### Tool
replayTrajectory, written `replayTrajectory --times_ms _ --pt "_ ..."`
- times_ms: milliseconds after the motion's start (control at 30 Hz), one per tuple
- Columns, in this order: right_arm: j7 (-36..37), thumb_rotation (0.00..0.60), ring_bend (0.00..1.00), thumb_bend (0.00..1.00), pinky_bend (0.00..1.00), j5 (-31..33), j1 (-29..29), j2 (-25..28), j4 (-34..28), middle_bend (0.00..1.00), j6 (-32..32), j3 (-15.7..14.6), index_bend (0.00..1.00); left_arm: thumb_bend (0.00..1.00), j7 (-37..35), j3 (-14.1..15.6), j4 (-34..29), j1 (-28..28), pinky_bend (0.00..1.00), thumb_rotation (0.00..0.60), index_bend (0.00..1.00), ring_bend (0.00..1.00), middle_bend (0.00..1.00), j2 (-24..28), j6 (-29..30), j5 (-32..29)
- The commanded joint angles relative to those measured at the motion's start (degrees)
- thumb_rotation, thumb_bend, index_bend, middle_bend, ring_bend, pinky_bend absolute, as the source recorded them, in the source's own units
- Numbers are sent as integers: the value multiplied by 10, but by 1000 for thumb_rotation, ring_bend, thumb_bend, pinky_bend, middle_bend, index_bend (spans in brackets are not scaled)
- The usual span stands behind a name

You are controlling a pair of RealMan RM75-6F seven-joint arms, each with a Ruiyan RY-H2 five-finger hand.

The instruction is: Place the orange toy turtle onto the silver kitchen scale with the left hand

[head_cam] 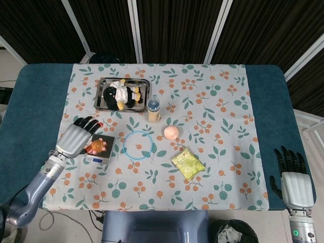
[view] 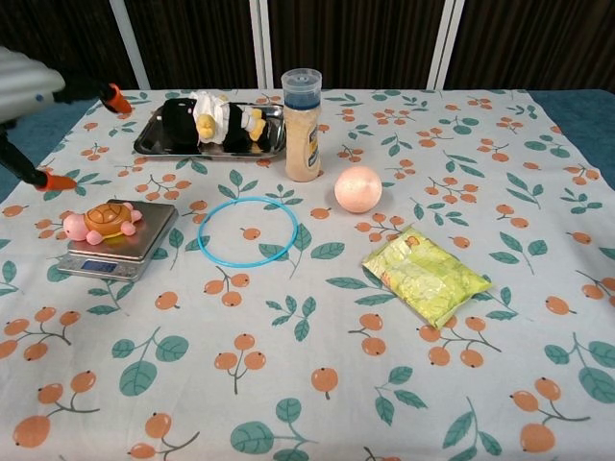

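The orange toy turtle point(view: 102, 220) sits on the silver kitchen scale point(view: 120, 241), long axis roughly left-right. My left hand point(head_cam: 77, 136), fingers spread and empty, seems just beside its left; my right hand point(head_cam: 294, 179) is far off

There is 1 orange toy turtle point(view: 102, 221) and 1 silver kitchen scale point(view: 120, 252). There is 1 blue ring point(view: 248, 231), 1 pink ball point(view: 357, 188) and 1 yellow-green packet point(view: 426, 276). There is 1 spice jar point(view: 302, 112) with a blue cap. At 11 o'clock is 1 metal tray point(view: 149, 144). It holds what looks like 1 black stuffed toy point(view: 207, 122), but it could be more. There are 2 robot hands, the left hand point(head_cam: 77, 138) and the right hand point(head_cam: 295, 186).
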Motion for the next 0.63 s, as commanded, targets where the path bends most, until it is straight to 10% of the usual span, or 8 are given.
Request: replayTrajectory --times_ms 33,633 --pt "2 600 14 501 0 -2 -1 1 -1 0 3 0 6 124 -34 13 -41 75 212 600 154 88 139 37 130 63" --pt "8 600 14 501 0 -10 -7 5 -4 0 19 2 6 46 -231 77 53 218 133 600 102 47 78 107 233 65"
